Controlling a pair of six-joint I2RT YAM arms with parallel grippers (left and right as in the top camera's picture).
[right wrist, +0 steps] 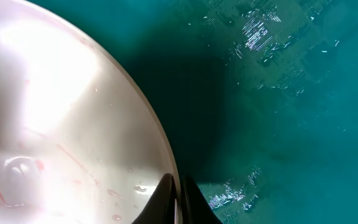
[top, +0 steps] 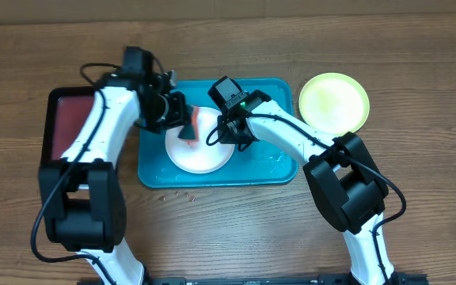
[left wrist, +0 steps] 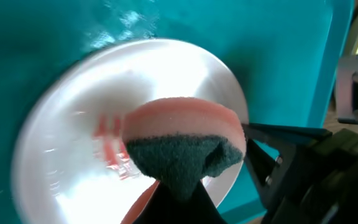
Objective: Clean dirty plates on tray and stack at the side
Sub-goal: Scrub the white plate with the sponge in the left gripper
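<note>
A white plate (top: 201,148) with red smears lies on the turquoise tray (top: 271,170). My left gripper (top: 187,127) is shut on a pink sponge (left wrist: 185,124) with a dark green scouring side, held in the air above the plate (left wrist: 73,149). My right gripper (top: 222,132) is shut on the white plate's rim (right wrist: 123,112) at its right edge, over the wet tray (right wrist: 291,93). A yellow-green plate (top: 335,101) lies on the table right of the tray. The light blue plate is not in view.
A dark red, black-rimmed tray (top: 63,119) lies at the left, under my left arm. Small red crumbs (top: 182,192) lie on the wooden table just in front of the turquoise tray.
</note>
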